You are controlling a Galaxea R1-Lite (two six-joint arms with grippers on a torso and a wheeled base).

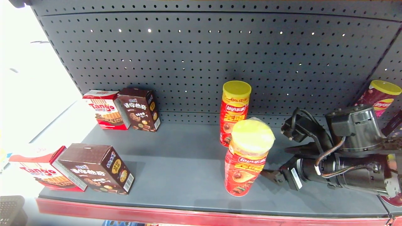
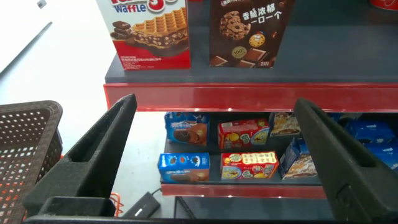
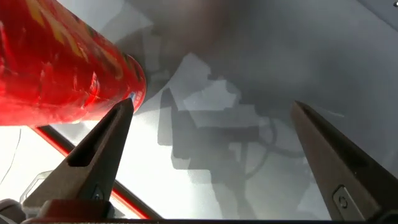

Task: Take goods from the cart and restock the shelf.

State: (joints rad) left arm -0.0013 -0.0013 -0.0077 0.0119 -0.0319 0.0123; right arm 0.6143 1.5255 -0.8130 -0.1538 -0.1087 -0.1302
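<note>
On the dark grey metal shelf board [image 1: 176, 163], close to its red front edge, a red cylindrical chips can with a yellow plastic lid [image 1: 246, 160], upright. Behind it, nearer to the perforated back wall [image 1: 188, 62], a second red can of the same kind [image 1: 235, 111], also upright and apart from the first.

Just right of the front can, the right gripper [image 1: 275, 161], spread wide and grasping nothing. One of its fingertips [image 3: 121, 115] right at the can's side; touching or not, impossible to tell.

On the left of the board, a red-and-white wafer box [image 1: 105, 110] beside a brown cookie box [image 1: 139, 108] at the back. Nearer the front edge, another such pair, wafer box [image 1: 44, 172] and cookie box [image 1: 97, 168]. At the far right, a purple can with a yellow lid [image 1: 380, 95].

Lower, below the red edge, the left gripper [image 2: 211, 155], released and empty. Near it, a brown plastic basket [image 2: 28, 149]; beyond it, small blue and red boxes [image 2: 242, 134] on a lower shelf.
</note>
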